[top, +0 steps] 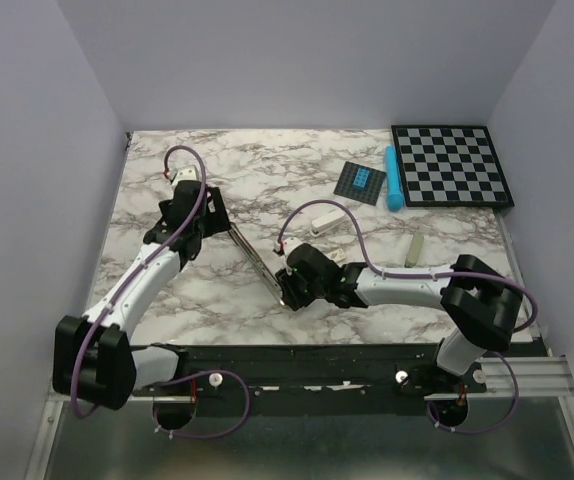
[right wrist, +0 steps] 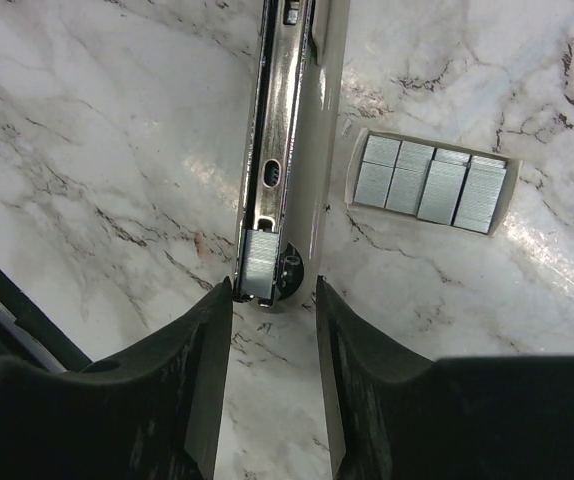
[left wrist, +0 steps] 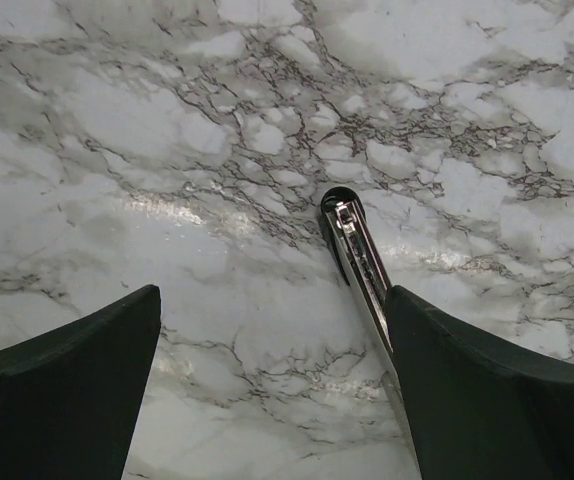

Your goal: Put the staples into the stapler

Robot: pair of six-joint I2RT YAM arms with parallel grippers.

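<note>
While squinting at the stapler (top: 255,258), opened out flat on the marble table (top: 227,170): lies diagonally, long axis from far-left to near-right, pretty much bridging the two arms.

Got a short strip of staples (right wrist: 257,265) sitting in the shiny channel at the very near-right end, dead ahead of the right gripper (right wrist: 272,290) and right between its fingers (right wrist: 167,400). Runs lengthwise straight away from that hand. Jaws about half closed, one on either side of that end, touching or just beside. Can't tell whether actually pinching anything.

Looks like the strip-seating step, going by that. Right arm clearly the nearer one for it, and probably needs a nudge along the channel, not across.

Far-left end pokes in at the left gripper (left wrist: 272,300), jaws spread fully wide, grasping nothing. Black rounded tip off-centre in the gap, slipping out of sight beside one finger.

Only visible on the right wrist cam: the strip itself; the open box (right wrist: 432,185) with more staples, just beside the stapler, shows on the top cam too. Can't pick out the strip for sure from the top cam. Top cam alone gives the whole diagonal and both arms at once.

Off to the far right, well apart: checkerboard (top: 452,165), blue stick (top: 394,178), beige bar (top: 414,250), white block (top: 332,210).
</note>
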